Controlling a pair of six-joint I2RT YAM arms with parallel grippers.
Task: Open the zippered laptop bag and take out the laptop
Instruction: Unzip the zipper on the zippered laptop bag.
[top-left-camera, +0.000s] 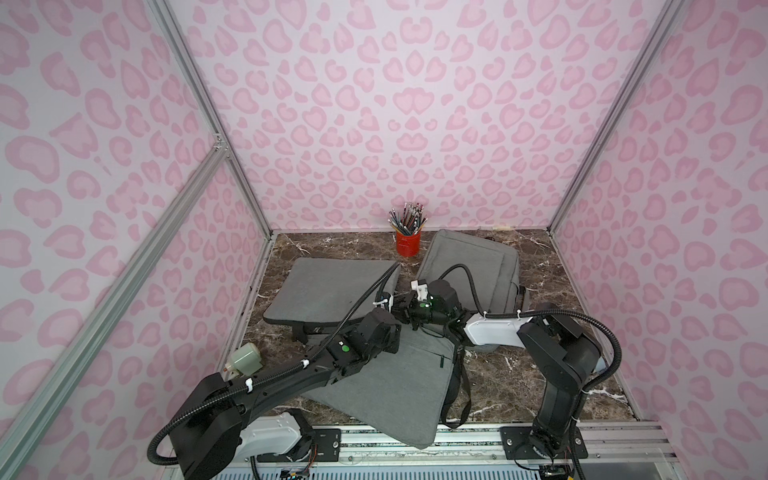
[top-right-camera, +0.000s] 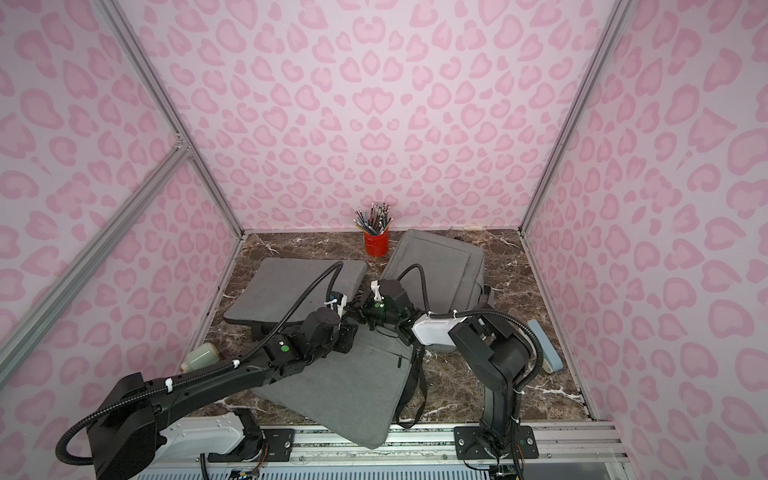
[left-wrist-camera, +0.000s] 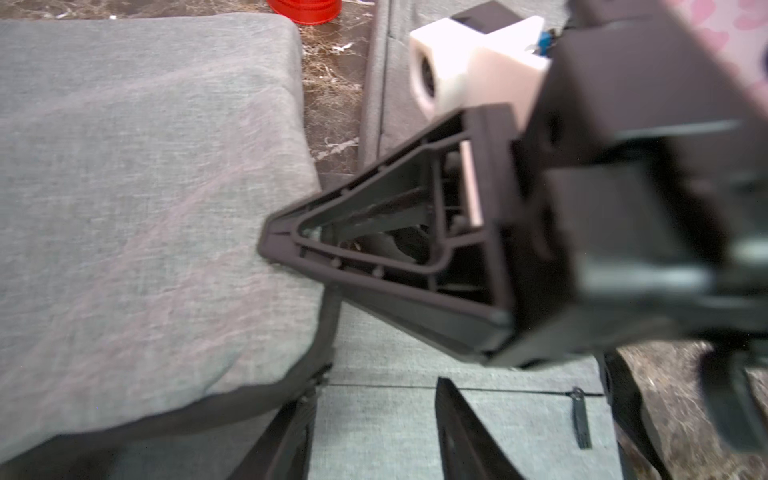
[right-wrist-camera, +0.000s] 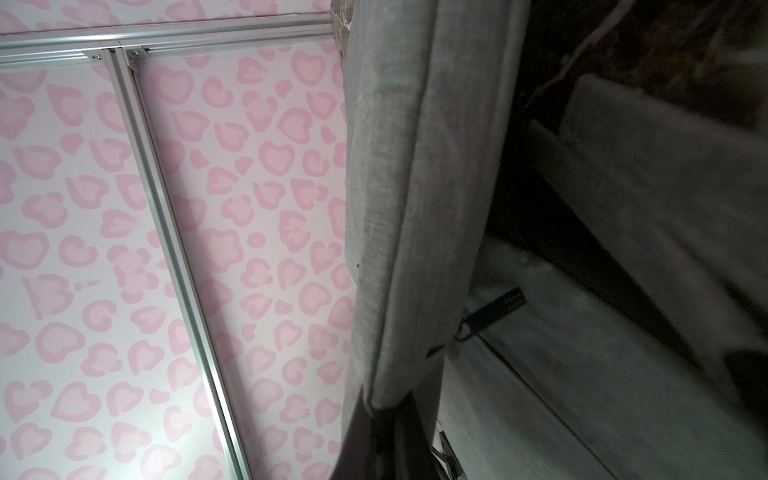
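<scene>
Laptop bag (left-wrist-camera: 145, 187) corner pinched by fully closed right hand (left-wrist-camera: 269, 243); nothing held by half-open left hand (left-wrist-camera: 374, 392). Pinch may be lost, bag dropped, if pulled too hard.

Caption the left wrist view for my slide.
Right fingers pinch a corner of the grey laptop bag; left fingers stand open.

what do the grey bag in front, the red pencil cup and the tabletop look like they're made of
Front grey bag: woven fabric, matte; the heathered weave shows in the left wrist view.
Red cup: plastic or painted metal, smooth and slightly shiny; cannot tell which.
Tabletop: dark brown marble look with white veins; real stone or printed laminate, unclear.
</scene>
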